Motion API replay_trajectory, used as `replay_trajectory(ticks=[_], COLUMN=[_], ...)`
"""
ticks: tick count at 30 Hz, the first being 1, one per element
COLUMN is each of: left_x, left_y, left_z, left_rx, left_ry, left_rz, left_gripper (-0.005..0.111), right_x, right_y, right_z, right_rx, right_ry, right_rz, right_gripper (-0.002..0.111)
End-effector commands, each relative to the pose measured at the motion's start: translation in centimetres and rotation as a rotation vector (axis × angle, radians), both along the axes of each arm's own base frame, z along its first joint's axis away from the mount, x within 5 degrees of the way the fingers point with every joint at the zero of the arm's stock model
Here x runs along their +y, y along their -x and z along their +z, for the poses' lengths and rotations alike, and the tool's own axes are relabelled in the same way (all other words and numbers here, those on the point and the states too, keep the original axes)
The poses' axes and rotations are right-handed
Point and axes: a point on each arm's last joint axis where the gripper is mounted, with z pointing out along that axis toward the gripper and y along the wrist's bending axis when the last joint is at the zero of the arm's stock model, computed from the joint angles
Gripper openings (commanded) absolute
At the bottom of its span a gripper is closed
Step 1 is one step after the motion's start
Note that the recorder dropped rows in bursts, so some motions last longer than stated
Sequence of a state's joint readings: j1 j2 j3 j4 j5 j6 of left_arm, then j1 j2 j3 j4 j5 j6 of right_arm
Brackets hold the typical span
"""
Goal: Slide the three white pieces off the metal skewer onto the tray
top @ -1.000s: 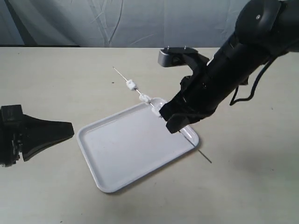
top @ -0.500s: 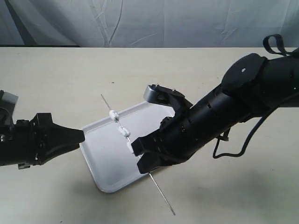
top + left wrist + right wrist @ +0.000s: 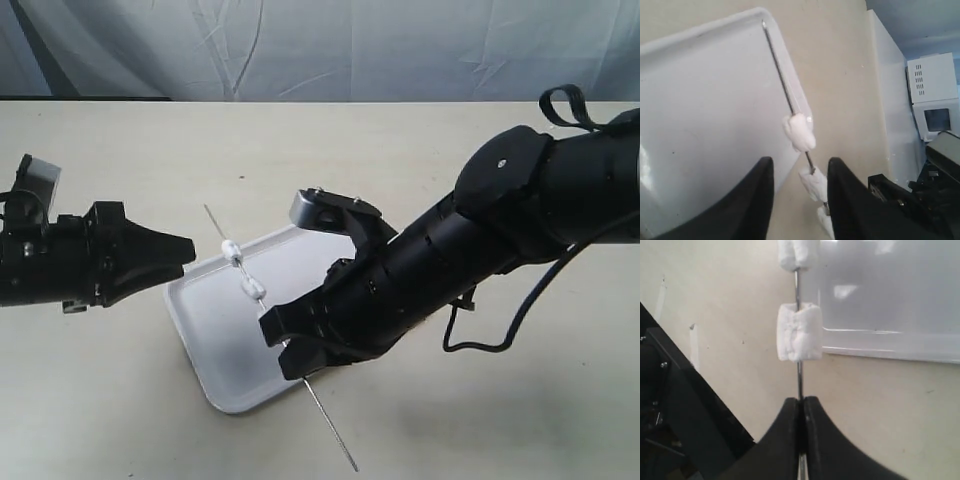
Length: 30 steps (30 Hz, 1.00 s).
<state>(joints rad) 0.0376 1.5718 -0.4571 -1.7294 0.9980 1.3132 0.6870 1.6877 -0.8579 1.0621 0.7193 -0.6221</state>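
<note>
My right gripper (image 3: 297, 352) is shut on the metal skewer (image 3: 218, 230) and holds it slanted across the tray (image 3: 212, 335); the shut jaws also show in the right wrist view (image 3: 800, 401). Two white pieces (image 3: 231, 250) (image 3: 254, 290) sit on the rod above the tray; the third is by the right fingers, seen only in the wrist views (image 3: 826, 226). My left gripper (image 3: 186, 250) is open, its tips just left of the pieces. In its wrist view the open left gripper (image 3: 800, 164) frames the middle piece (image 3: 814, 184).
The beige table (image 3: 120, 160) runs around the tray, with a grey cloth backdrop (image 3: 300, 50) behind it. A black cable (image 3: 500, 330) loops off the right arm. A white appliance (image 3: 935, 95) stands beyond the table in the left wrist view.
The right gripper has carried the skewer down and left, across the tray. The left gripper has moved right toward the pieces and opened.
</note>
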Motion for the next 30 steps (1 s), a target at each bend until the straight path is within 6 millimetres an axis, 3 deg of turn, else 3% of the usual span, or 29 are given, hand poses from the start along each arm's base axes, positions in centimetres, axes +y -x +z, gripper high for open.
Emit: replay_trajectory(ticks=[1,9,16,25,30], left_x=[-1.4,-5.6,-6.1,-6.1,-6.2], left_y=[-0.6,-1.8,-3.5,-3.8,-3.9], left_z=[0.2,-2.3,-3.0,-2.8,-2.8], left_rx=[-0.015,0.07,0.073,0.043,0.043], left_ry=[0.007,0.0,0.001,-0.006,-0.004], left_rz=[-0.052,-0.207,-0.212,-0.219,-0.217], left_gripper=[0.036,0.036,0.036,0.036,0.036], right_x=[-0.4,-2.2,-3.3,-2.6,-1.4], right_y=[0.1,1.7,2.8,2.6,3.4], right_z=[-0.2,-1.3,-1.9,-1.3,-1.1], right_rx=[0.006,0.016,0.033,0.069,0.072], right_ry=[0.018,0.049,0.032,-0.065,-0.09], right_rz=[-0.074,-0.154,-0.224,-0.293,-0.303], right_gripper=[-0.001,-0.001,-0.001,-0.001,-0.001])
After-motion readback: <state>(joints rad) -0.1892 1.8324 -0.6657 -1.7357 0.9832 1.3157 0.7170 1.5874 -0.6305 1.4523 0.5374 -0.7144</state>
